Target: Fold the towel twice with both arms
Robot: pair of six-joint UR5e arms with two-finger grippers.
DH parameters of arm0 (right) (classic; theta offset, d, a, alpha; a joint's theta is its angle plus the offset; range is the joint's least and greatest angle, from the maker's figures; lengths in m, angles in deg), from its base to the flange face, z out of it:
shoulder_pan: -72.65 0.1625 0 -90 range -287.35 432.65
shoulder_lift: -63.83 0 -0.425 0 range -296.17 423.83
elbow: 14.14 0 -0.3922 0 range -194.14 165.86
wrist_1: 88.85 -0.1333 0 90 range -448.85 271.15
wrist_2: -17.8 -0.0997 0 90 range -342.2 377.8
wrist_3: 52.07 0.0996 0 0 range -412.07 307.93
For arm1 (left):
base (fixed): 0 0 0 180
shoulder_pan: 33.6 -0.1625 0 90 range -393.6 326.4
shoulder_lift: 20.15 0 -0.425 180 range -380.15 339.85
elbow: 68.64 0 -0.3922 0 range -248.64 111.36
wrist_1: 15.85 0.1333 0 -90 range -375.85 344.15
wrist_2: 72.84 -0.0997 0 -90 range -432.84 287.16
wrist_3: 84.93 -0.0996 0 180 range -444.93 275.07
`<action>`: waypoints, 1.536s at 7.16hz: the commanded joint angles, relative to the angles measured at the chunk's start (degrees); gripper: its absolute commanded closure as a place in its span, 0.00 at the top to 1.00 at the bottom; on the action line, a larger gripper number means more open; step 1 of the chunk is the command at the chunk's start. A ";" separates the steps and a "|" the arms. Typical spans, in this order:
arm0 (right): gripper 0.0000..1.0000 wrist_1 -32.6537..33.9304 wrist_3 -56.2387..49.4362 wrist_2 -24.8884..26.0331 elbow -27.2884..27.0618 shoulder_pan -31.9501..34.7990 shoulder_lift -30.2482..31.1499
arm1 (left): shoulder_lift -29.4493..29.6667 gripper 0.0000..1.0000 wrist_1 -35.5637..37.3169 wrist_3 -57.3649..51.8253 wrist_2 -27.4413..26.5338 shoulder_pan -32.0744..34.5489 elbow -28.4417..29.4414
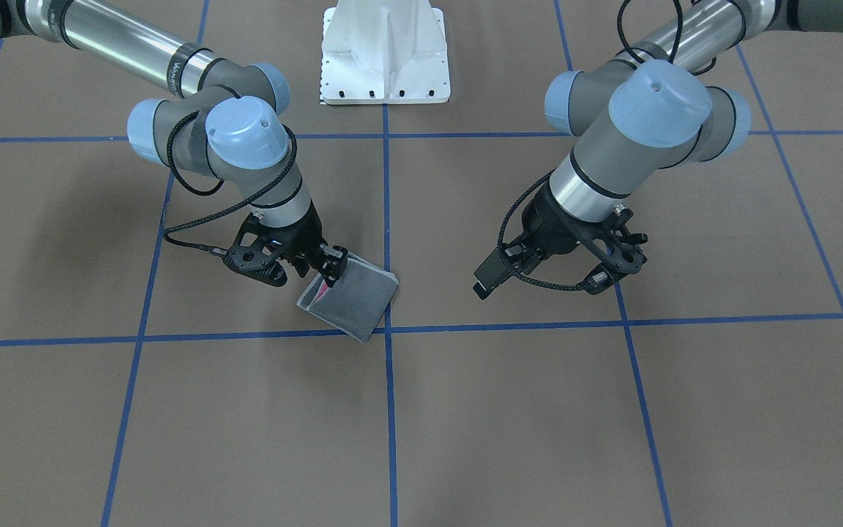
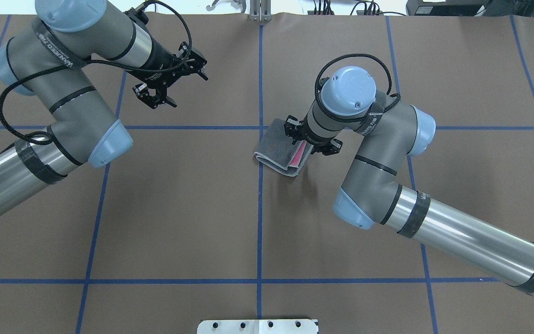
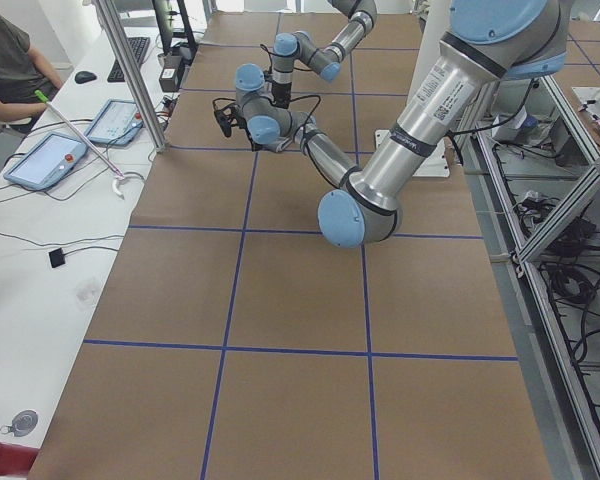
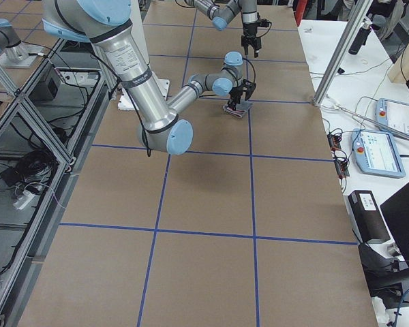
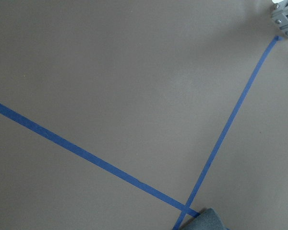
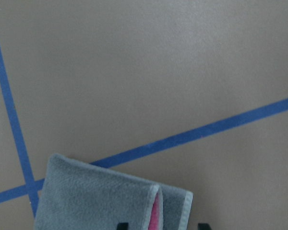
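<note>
The towel (image 1: 356, 296) lies folded near the table's middle, grey face out, with a pink strip showing in the gap along its open edge (image 2: 299, 153). My right gripper (image 1: 330, 269) points down at that open edge. In the right wrist view its two fingertips (image 6: 122, 224) stand apart on either side of the edge of the towel (image 6: 96, 196), so it is open. In the overhead view its fingers are visible beyond the wrist. My left gripper (image 1: 484, 282) hovers away from the towel, empty and apparently open (image 2: 197, 69). A towel corner (image 5: 209, 220) shows in the left wrist view.
The white bolted pedestal (image 1: 385, 58) stands at the robot's side of the table. Blue tape lines (image 2: 260, 208) cross the brown surface. A metal post (image 2: 260, 16) stands at the far edge. A seated operator (image 3: 5, 60) and desks with tablets flank the table.
</note>
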 commanded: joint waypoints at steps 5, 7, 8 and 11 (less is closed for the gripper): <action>0.56 -1.11 15.14 0.51 0.13 -3.18 0.95 | -0.06 1.00 0.09 0.00 0.00 0.09 -0.68; 0.47 -1.02 15.41 0.51 0.13 -3.18 0.77 | -0.06 1.00 0.09 0.09 0.00 0.09 -0.76; 0.45 -1.02 15.32 0.51 0.30 -3.18 0.86 | -0.06 1.00 0.09 0.09 0.00 0.09 -0.76; 0.36 -1.11 15.32 0.60 0.30 -3.62 1.21 | -0.06 1.00 0.09 0.26 0.00 0.09 -1.11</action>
